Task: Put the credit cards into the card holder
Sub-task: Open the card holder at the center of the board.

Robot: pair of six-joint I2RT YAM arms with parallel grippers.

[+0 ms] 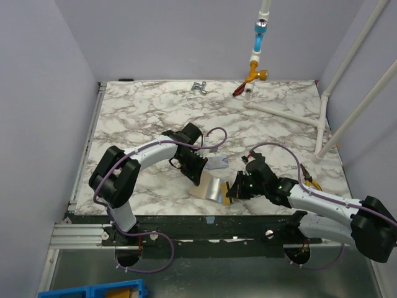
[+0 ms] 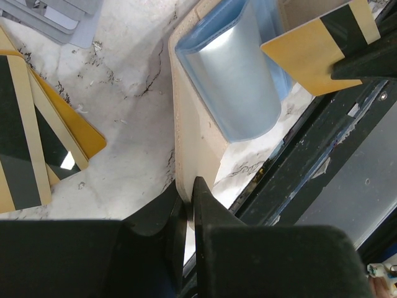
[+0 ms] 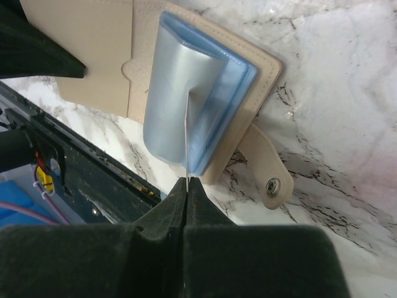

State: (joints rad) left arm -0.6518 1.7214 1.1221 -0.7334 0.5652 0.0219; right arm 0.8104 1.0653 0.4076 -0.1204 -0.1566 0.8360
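One card (image 2: pixel 310 56) in right fingers (image 3: pixel 201 208), card holder (image 2: pixel 192 143) in left fingers (image 2: pixel 211 208)

The card holder (image 1: pixel 211 188) is closed in by the left gripper (image 1: pixel 200 180) and by the right gripper (image 1: pixel 234 189) with its gold card (image 2: pixel 310 56); the tabletop (image 1: pixel 142 118) beyond is left open.

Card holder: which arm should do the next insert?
Right. The right gripper is shut on a gold card, edge-on at the blue sleeve of the holder; the left gripper is clamped on its edge, bracing it.
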